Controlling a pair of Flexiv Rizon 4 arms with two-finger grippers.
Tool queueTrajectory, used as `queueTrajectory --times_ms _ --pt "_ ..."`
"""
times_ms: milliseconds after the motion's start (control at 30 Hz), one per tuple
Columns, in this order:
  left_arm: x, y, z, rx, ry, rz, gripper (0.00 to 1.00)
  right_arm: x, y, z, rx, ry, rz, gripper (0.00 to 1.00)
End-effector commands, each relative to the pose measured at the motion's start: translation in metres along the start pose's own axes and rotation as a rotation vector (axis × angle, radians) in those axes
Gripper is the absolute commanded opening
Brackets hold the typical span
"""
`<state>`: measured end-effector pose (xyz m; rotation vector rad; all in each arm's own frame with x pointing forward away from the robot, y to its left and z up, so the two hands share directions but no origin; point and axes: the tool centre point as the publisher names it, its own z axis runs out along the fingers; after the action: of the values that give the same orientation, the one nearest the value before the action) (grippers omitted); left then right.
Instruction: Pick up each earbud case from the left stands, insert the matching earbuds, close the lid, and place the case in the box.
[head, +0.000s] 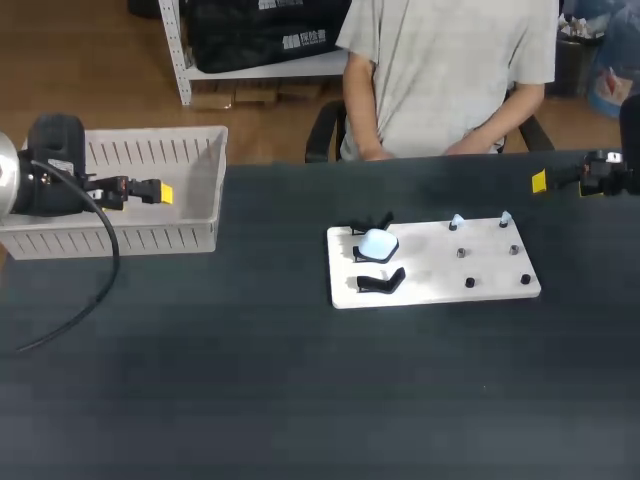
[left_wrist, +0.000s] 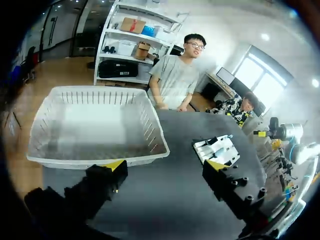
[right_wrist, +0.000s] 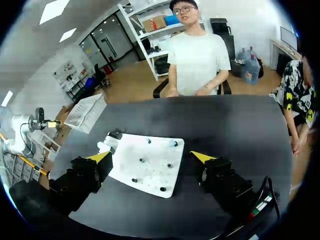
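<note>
Your left fingers (left_wrist: 102, 182) and right fingers (right_wrist: 85, 172) are spread, empty. Ahead of the right pair, an earbud case (head: 378, 243) sits propped on its stand (head: 360, 254), likely for easy grasping.

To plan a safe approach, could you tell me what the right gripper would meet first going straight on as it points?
Probably the white board, which lies ahead between the right gripper's open fingers. Nothing nearer shows in that line, though depth is unclear.

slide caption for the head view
Left end effector and right end effector, both open, flank a white board holding an earbud case.
</note>
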<state>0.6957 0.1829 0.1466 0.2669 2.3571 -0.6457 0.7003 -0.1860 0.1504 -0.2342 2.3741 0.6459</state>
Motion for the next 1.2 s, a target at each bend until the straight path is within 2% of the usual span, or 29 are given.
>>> queueTrajectory --times_ms 33,300,533,733,967,1200 --pt "-0.004 -0.008 0.003 0.044 0.003 0.067 1.0 0.0 -0.001 0.0 -0.002 0.0 -0.001 1.0" --pt "-0.008 -0.038 0.015 0.153 -0.01 0.372 1.0 0.0 -0.001 0.0 -0.002 0.0 -0.001 1.0" --pt "-0.013 -0.059 0.028 0.242 -0.026 0.585 1.0 0.0 -0.001 0.0 -0.002 0.0 -0.001 1.0" --pt "-0.005 -0.079 0.046 0.366 0.001 0.754 1.0 0.0 -0.001 0.0 -0.002 0.0 -0.001 1.0" --pt "0.012 -0.098 0.065 0.5 0.035 0.873 1.0 0.0 -0.001 0.0 -0.002 0.0 -0.001 1.0" --pt "0.025 -0.116 0.086 0.59 0.073 0.923 1.0 0.0 -0.001 0.0 -0.002 0.0 -0.001 1.0"
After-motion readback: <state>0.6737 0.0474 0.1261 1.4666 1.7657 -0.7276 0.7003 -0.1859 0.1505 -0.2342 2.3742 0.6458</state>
